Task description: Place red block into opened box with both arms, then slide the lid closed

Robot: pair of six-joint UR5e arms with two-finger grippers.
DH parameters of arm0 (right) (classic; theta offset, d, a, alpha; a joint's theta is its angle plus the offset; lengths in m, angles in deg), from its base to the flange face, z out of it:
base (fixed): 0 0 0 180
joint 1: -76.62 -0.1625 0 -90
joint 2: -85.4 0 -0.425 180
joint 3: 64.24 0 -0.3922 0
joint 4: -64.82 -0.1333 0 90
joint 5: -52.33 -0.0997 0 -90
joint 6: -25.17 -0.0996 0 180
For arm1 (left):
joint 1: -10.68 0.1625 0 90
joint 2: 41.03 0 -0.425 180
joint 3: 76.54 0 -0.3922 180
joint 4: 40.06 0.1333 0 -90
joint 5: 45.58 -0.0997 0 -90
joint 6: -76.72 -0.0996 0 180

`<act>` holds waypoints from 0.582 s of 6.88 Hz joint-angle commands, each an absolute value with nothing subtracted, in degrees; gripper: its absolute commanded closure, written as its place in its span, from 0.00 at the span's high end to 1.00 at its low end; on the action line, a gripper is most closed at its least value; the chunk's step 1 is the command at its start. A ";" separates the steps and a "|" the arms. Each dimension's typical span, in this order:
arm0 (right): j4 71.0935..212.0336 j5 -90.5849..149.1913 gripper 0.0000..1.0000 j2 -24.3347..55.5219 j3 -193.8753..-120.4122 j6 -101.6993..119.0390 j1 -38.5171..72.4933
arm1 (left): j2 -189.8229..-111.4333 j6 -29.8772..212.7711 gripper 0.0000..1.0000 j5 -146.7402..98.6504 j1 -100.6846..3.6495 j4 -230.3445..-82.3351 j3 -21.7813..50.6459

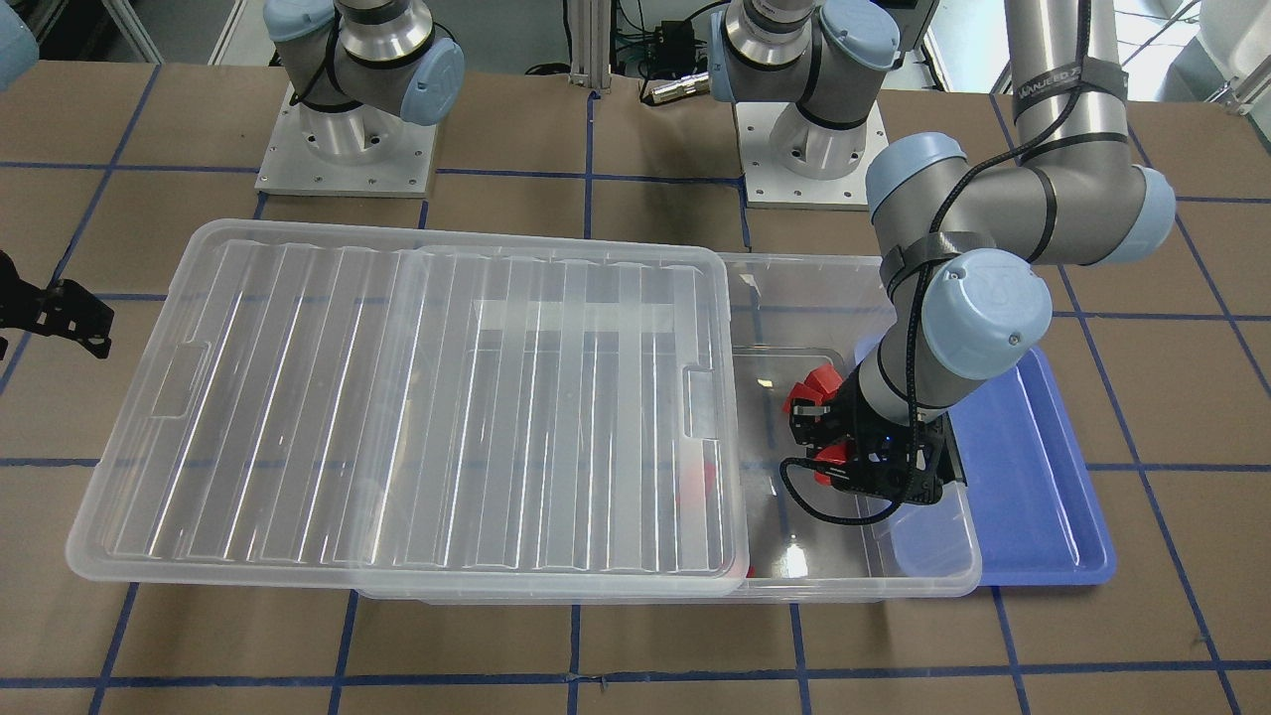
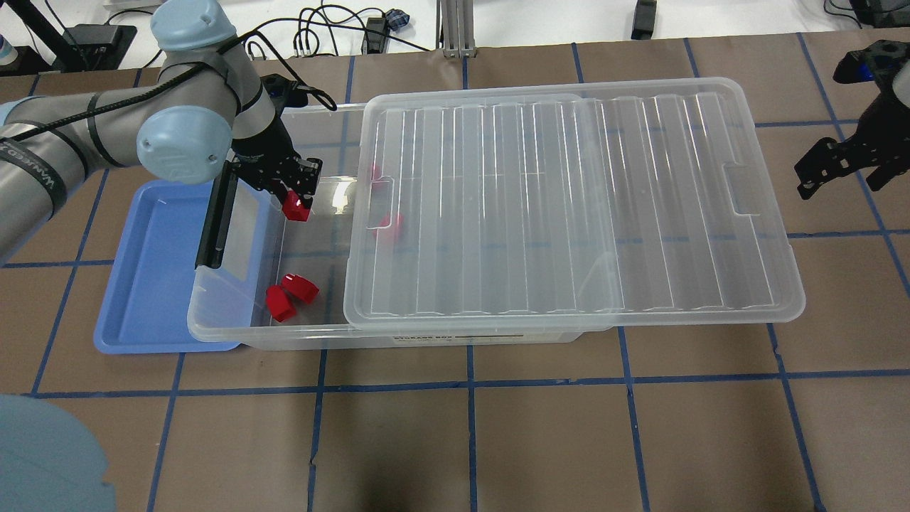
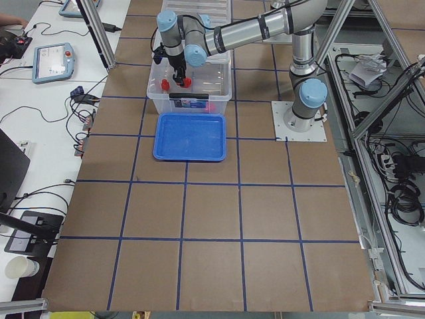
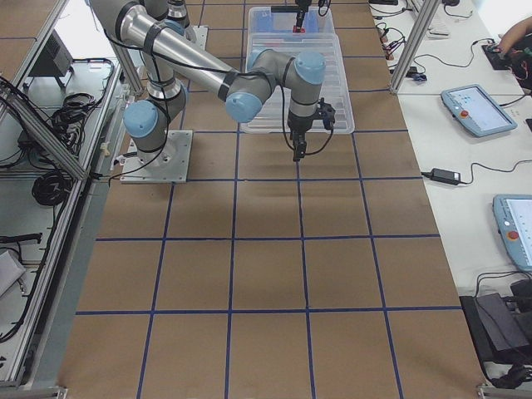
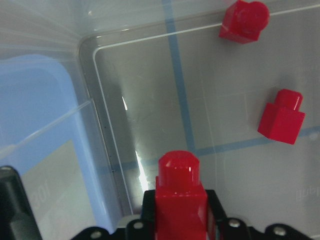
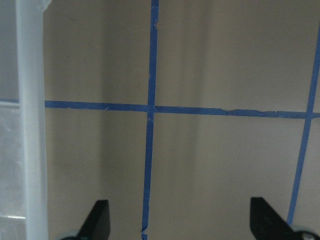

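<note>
The clear box (image 2: pixel 242 331) lies across the table, and its ridged lid (image 2: pixel 569 206) is slid toward my right, leaving the left end uncovered. My left gripper (image 2: pixel 295 203) hangs over that uncovered end, shut on a red block (image 2: pixel 293 208) (image 5: pixel 179 195) (image 1: pixel 829 459). Two more red blocks (image 2: pixel 288 295) (image 5: pixel 281 117) rest on the box floor near the wall nearest me. Further red blocks (image 2: pixel 387 224) show faintly through the lid. My right gripper (image 2: pixel 846 156) (image 6: pixel 182 222) stands open and empty over bare table, just beyond the lid's right edge.
A blue tray (image 2: pixel 153 284) lies against the box's left end, partly under it. A black latch bar (image 2: pixel 213 220) stands along that end, close to my left gripper. The lid overhangs the box (image 1: pixel 854 586) on my right side. Both arm bases (image 1: pixel 343 149) sit on my side of the box.
</note>
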State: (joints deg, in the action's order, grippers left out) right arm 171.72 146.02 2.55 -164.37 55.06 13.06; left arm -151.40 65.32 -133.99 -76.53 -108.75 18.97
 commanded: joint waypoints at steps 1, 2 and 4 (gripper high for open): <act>171.78 146.02 1.00 2.35 -165.30 54.97 12.99 | -152.13 69.48 0.00 -133.64 -76.33 -106.16 21.98; 171.69 145.93 1.00 2.00 -165.66 54.97 12.99 | -152.30 69.68 0.00 -133.73 -76.33 -104.68 23.21; 171.69 145.93 1.00 1.73 -165.75 54.79 12.90 | -152.66 74.30 0.00 -133.82 -76.33 -101.87 24.79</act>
